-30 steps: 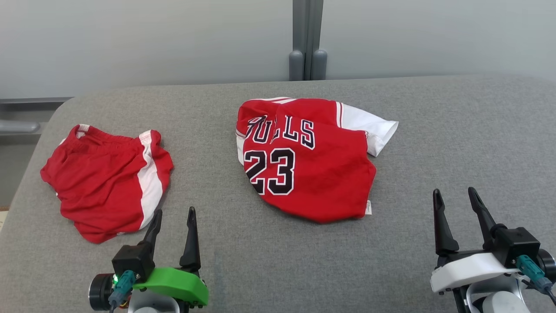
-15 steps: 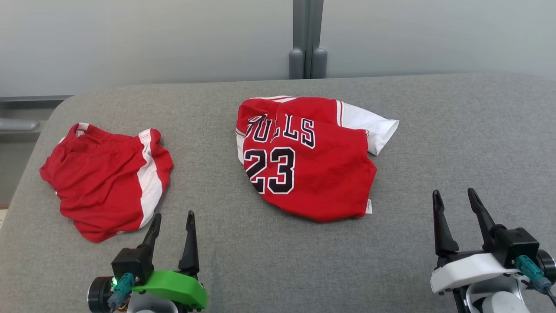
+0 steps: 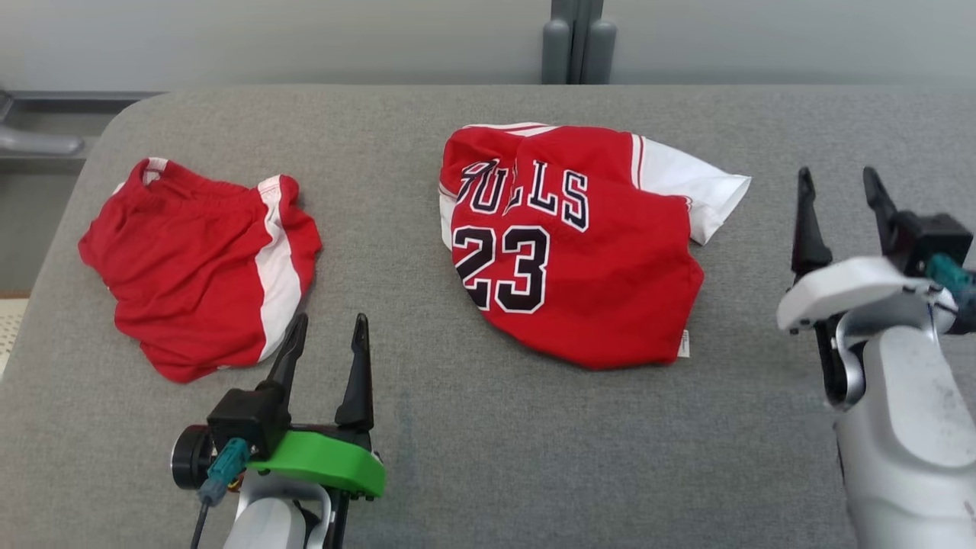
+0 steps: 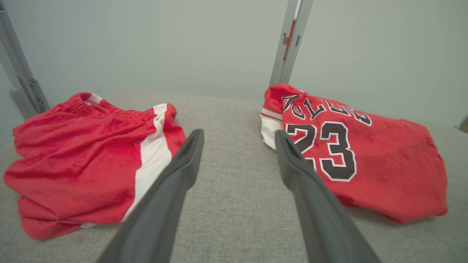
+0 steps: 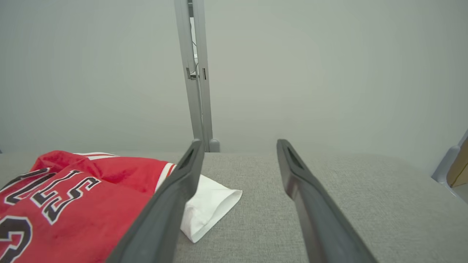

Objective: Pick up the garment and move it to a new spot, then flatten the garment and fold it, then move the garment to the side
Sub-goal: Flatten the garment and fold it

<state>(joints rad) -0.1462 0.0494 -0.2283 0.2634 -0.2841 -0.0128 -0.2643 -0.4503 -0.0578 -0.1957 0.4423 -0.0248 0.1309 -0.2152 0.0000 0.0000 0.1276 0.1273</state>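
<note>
**Both end effectors open and empty; jersey crumpled mid-worktop, partly folded onto itself.**

We see the red jersey lying at the middle of the grey worktop, with neither end effector touching it. Its folds hide the first letter of the chest lettering, and we cannot make out the neck or a second sleeve. One white sleeve sticks out to the right. The label at its hem is too small to read. The left end effector sits near the front, between the jersey and the red shorts, fingers spread wide, holding nothing. The right end effector stands right of the sleeve, likewise wide apart and empty, its forearm cut off by the frame edge. In the right wrist view one finger covers part of the sleeve, and the jersey runs off the left edge.
</note>
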